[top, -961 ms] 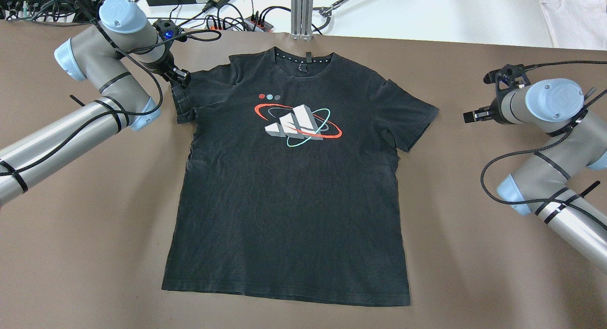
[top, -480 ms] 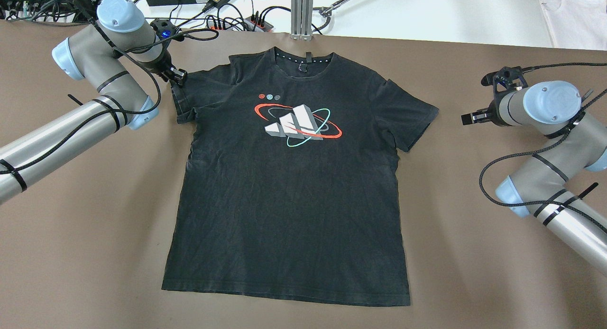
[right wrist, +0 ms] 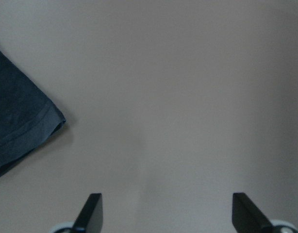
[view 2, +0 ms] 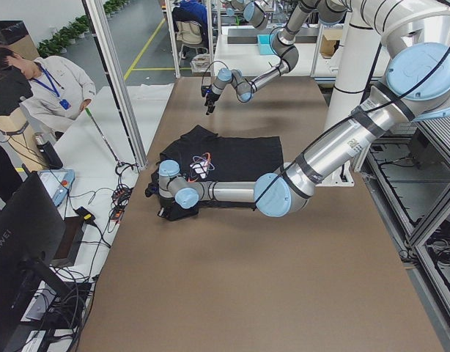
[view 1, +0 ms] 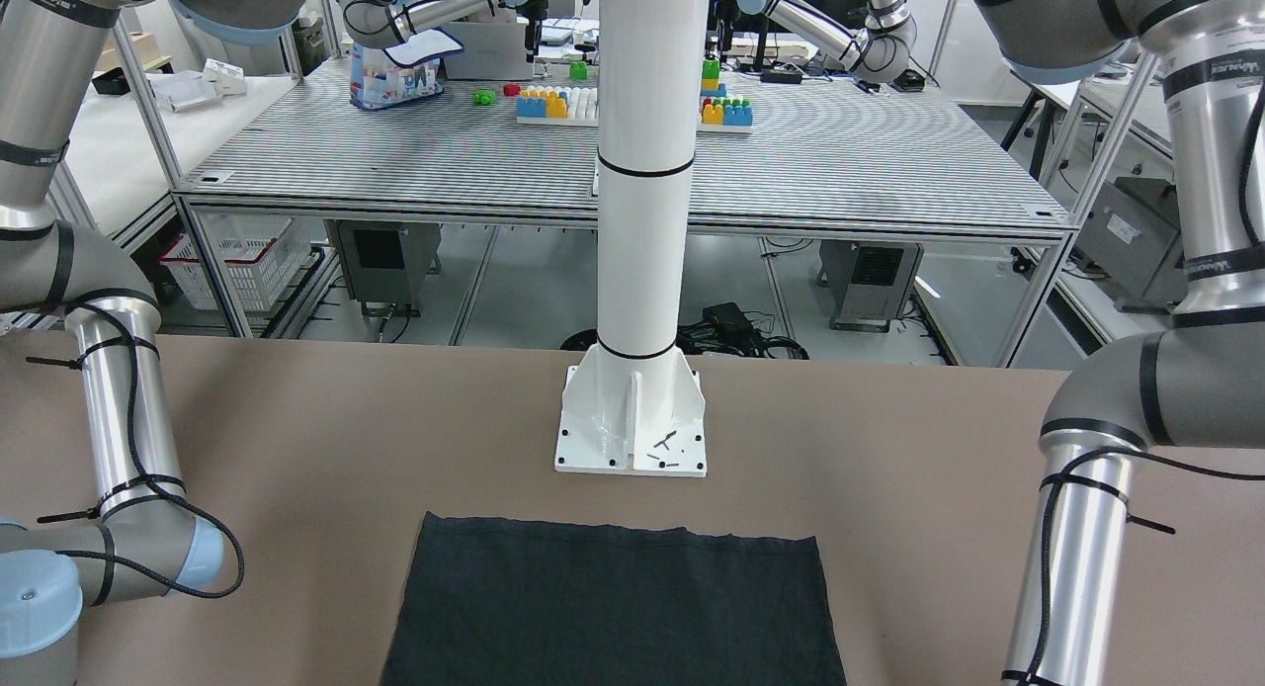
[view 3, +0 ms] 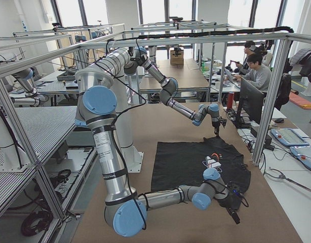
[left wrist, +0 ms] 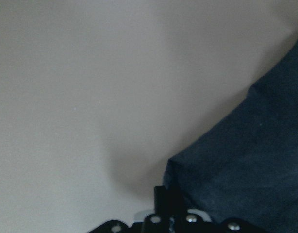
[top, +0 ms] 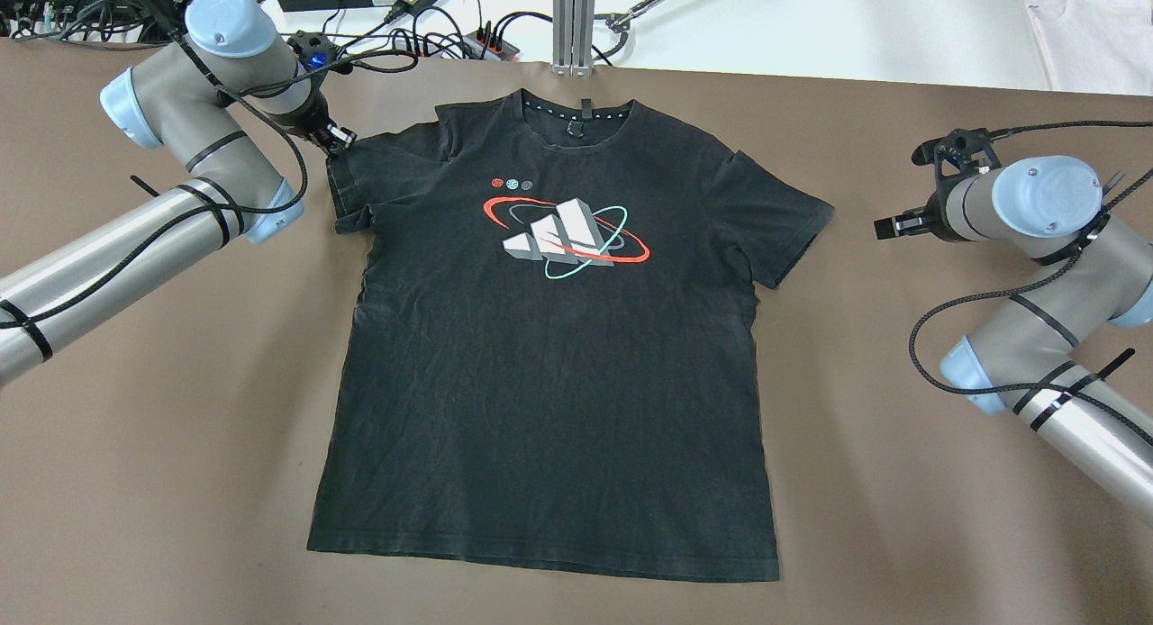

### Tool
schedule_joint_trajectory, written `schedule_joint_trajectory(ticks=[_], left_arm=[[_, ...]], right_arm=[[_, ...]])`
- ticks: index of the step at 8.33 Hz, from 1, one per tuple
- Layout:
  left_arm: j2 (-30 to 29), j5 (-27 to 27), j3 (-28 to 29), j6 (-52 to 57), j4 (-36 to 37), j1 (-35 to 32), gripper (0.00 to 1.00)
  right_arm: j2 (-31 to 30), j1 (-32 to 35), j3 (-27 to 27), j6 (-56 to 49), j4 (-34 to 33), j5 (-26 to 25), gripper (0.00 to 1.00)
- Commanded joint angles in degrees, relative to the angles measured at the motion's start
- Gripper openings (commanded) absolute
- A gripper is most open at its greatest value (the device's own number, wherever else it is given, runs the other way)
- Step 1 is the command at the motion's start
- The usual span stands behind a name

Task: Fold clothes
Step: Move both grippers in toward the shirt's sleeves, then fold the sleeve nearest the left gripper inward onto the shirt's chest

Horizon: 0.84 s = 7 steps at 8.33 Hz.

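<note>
I see the black short-sleeved fabric T-shirt [top: 549,382] with a white, red and teal print spread flat, front up, in the middle of the brown matte table [top: 162,445], collar away from the robot. My left gripper [top: 338,140] sits at the shirt's left sleeve corner, its jaws drawn together on the fabric edge. My right gripper [top: 887,227] hovers over bare table near the other sleeve, jaws wide apart, holding nothing.
</note>
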Motion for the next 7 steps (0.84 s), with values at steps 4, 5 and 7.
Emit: schedule_joint_trajectory(ticks=[4,5,7], left_arm=[[-0.2,-0.6,-14.7,-24.9,0.6,2.7,0.00],[-2.6,4.2,-14.9,-30.2,0.9,5.8,0.00],[-5.7,12.5,-14.6,-36.1,3.0,11.6,0.00]], right_arm=[[0.0,-0.8,0.2,0.3,0.2,0.0,0.94],[0.0,-0.8,0.2,0.4,0.1,0.0,0.94],[0.0,-0.9,0.1,0.5,0.1,0.0,0.94]])
